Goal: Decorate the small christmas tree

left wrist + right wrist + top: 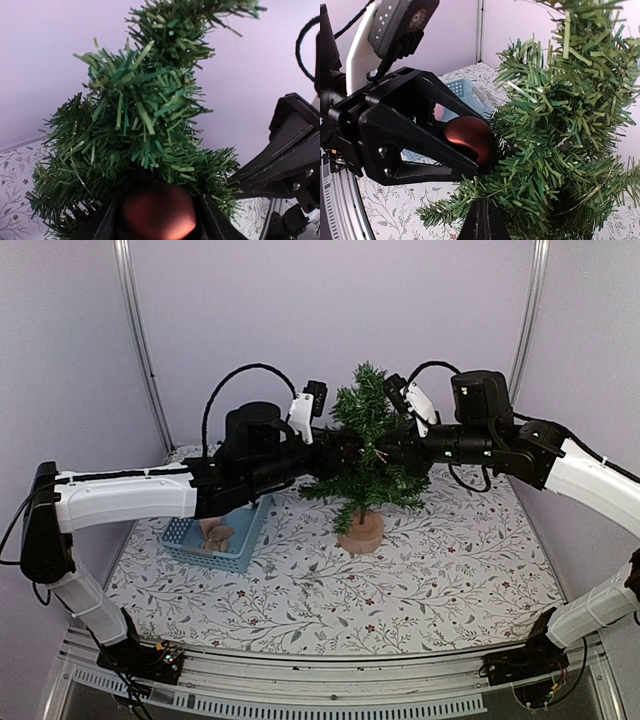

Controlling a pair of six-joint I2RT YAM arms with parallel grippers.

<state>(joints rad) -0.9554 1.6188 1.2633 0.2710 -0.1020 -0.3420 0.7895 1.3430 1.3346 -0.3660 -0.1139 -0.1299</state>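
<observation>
Two arms meet at the small christmas tree (365,455), which stands upright on its round wooden base (362,532) near the middle of the patterned table (420,580).

Start at your left. The blue basket (240,545) sits beside the tree, partly under the left arm. A few tan and pinkish pieces (215,533) lie inside it, too small to name and half covered by the arm, probably the remaining decorations.

Moving right, your left gripper (157,205) is clamped on a red ball ornament (467,136), one finger on each side. It presses the ball into the needles at mid-height on the tree's left flank. I'd judge it is held there so the ball can be hooked onto a branch. You cannot see a hanging loop or cap on the ball from any view, and in the left wrist view the ball is blurred and cut off at the bottom edge.

Farther right, your right gripper (482,220) reaches in from the opposite side with its fingers pressed together, likely to steady the tree or part a branch. Whether a twig or thread is pinched between them is buried in the foliage, so you cannot tell. The trunk is mostly hidden too.
</observation>
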